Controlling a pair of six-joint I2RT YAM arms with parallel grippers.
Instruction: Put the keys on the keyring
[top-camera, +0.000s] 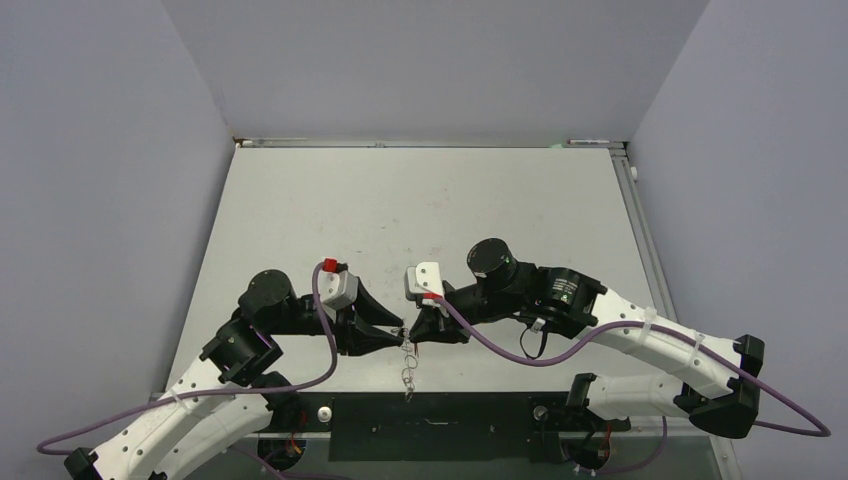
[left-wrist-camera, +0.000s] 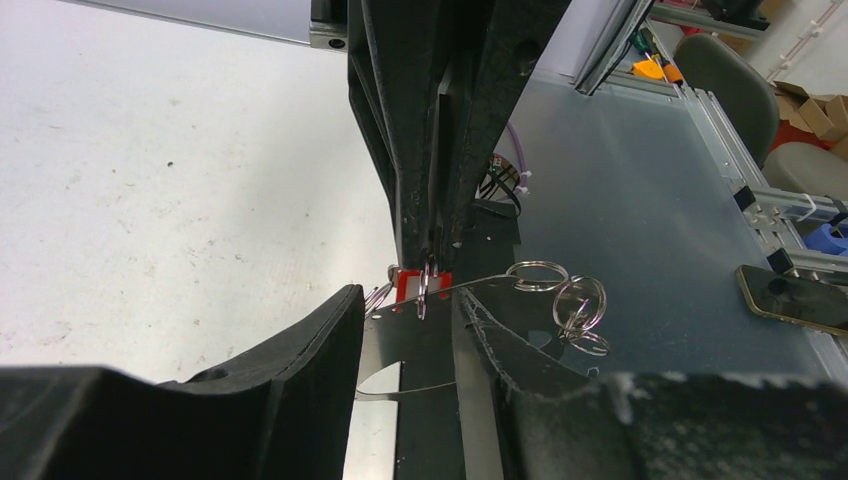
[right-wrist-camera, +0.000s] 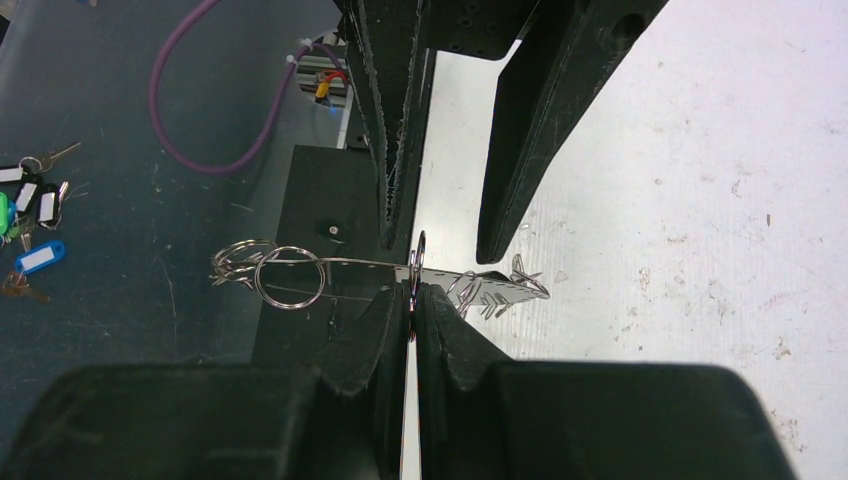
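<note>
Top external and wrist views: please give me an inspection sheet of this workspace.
Surface: pale table, scuffed and speckled.
Job's things: keyring in the air between the arms, wire loops dangling; red-tagged key at its rim.
Clutter: spare tagged keys and a phone, both off the table.
End effectors: right end effector shut on the red-tagged key; left end effector has its fingers apart around the keyring, grip unclear.
Cables: purple cable looping off each wrist.
Surroundings: grey walls; chairs beyond the bench.
</note>
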